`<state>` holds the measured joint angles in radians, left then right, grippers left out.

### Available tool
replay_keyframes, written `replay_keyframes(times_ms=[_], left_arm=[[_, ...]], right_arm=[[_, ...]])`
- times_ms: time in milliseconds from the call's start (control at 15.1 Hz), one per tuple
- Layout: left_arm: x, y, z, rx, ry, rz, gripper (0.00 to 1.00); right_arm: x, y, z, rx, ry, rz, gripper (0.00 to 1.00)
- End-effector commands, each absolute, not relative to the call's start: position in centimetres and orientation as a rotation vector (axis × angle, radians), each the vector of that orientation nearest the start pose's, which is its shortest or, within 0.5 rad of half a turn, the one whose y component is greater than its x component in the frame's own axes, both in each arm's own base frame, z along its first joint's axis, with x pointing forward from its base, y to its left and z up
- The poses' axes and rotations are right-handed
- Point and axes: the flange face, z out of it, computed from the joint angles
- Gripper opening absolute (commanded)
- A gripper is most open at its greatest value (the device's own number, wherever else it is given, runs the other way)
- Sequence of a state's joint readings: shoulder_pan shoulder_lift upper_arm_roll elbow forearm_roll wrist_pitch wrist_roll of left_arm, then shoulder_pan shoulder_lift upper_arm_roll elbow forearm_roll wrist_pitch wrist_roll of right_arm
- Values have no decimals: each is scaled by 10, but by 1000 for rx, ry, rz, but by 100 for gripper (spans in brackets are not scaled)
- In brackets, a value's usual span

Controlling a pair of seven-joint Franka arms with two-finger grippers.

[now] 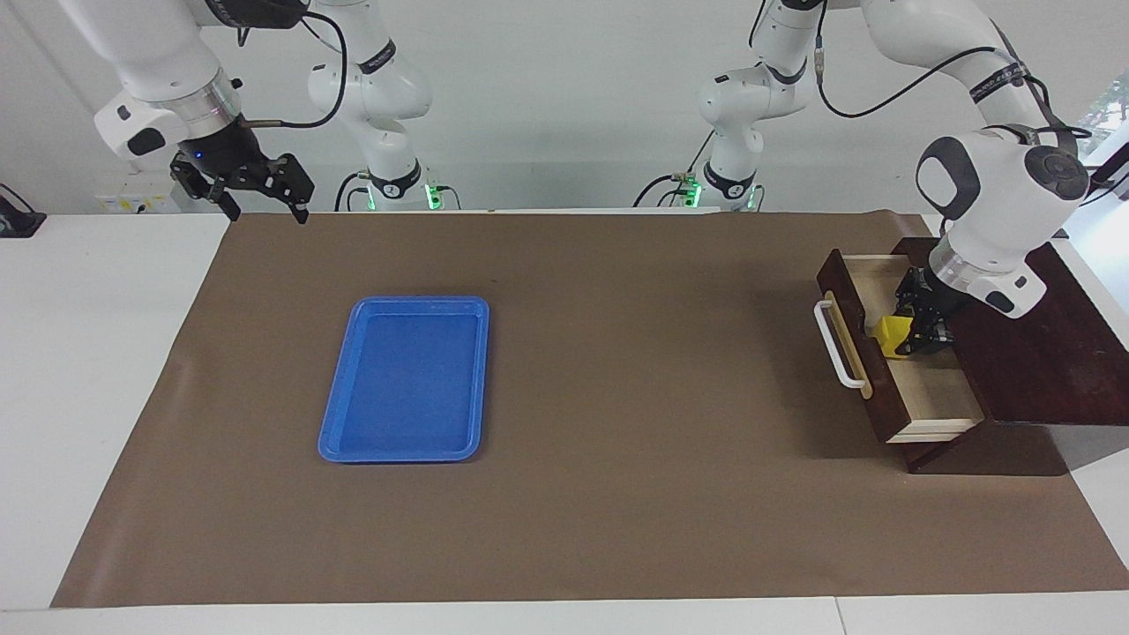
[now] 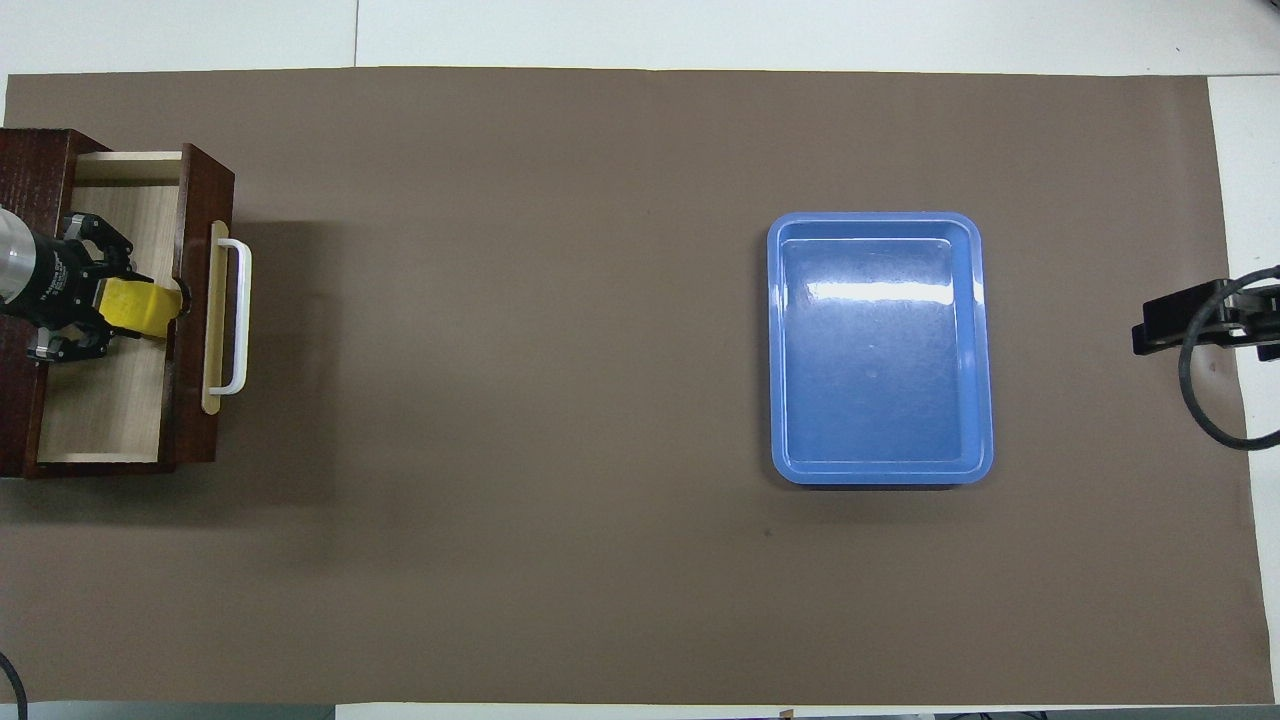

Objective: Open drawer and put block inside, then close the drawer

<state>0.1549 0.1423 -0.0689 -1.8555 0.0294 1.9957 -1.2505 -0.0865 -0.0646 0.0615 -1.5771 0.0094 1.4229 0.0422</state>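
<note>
Yellow block (image 1: pixel 891 336) is pinched in the left gripper (image 1: pixel 915 333), low inside the pulled-out drawer (image 1: pixel 933 399), close to its front panel w/ the white bar handle (image 1: pixel 836 346). Drawer belongs to a dark wooden box (image 1: pixel 1050 362) at the left arm's end of the table. Blue tray (image 1: pixel 406 379) sits on the brown mat (image 1: pixel 617 494) toward the right arm's end, well apart from the drawer. Right gripper (image 1: pixel 263 199) hangs w/ fingers spread over the mat's edge near its base, holding nothing. Nothing lies btwn tray and drawer.
</note>
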Motion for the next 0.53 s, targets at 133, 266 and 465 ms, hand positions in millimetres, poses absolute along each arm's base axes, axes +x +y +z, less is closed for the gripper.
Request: replay_keyframes(times_ms=[133,266,465], left_arm=[[585,52,442,-2452,-1924,-44,0],[581,51,436,-2437,-1933,-31,0],[580,52,439,-2427,-1946,-33,99]], right_arm=[[509,-20,647,-3152,73,159,100],[516,-26,646,-3154,63,103,100],[518,-29,645,-3171,31,90,100]])
